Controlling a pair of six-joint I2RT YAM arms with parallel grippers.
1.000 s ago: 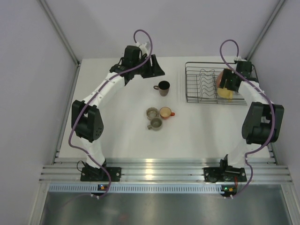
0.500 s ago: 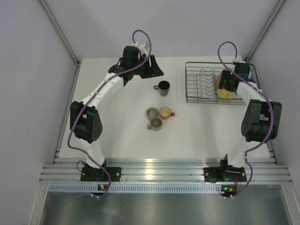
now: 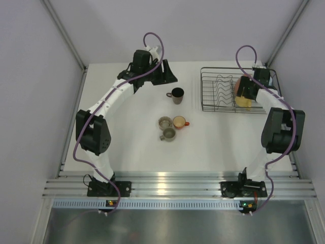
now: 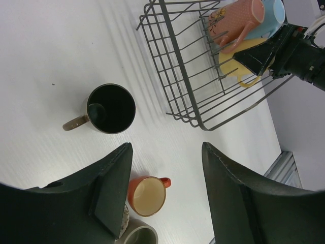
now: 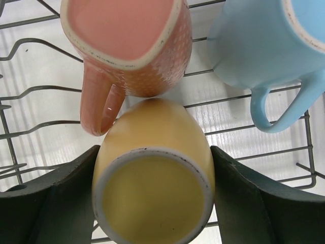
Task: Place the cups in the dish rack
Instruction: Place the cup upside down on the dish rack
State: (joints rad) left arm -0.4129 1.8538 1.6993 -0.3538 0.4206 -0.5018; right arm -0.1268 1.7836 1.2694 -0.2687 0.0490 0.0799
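Starting nearest the arm bases: nearer grey-olive cup point(image 3: 168, 133) and farther grey-olive cup point(image 3: 165, 122) are seen upright on the table point(image 3: 132, 147), approx mid-table, one right behind the other; touching or not can't be told

Orange cup point(image 3: 179, 122) is set just beside the farther grey one on its R side, mouth up, handle pointed R

Dark brown cup point(image 3: 177, 94) is found farther back, apart from that cluster, upright, handle pointed L

Dish rack point(image 3: 223, 109) is placed at the far R of the table, w/ 3 cups at its R end. Right gripper point(image 5: 155, 152) is positioned over the rack's near R corner, fingers point(image 5: 61, 198) clamped on the yellow cup point(image 5: 152, 178), one on each side of the body; cup is tipped so its base is turned to the wrist cam. Whether it's resting on the wires can't be told

Pink cup point(image 5: 132, 40) is laid tilted just behind the yellow one, handle hung down beside it. Light blue cup point(image 5: 259, 40) is lodged beside the pink one, handle down over the wires

Left gripper point(image 4: 166, 152) is held farthest back, in the air beyond the brown cup, jaws apart, nothing gripped; brown and orange cups are seen below it in the wrist cam
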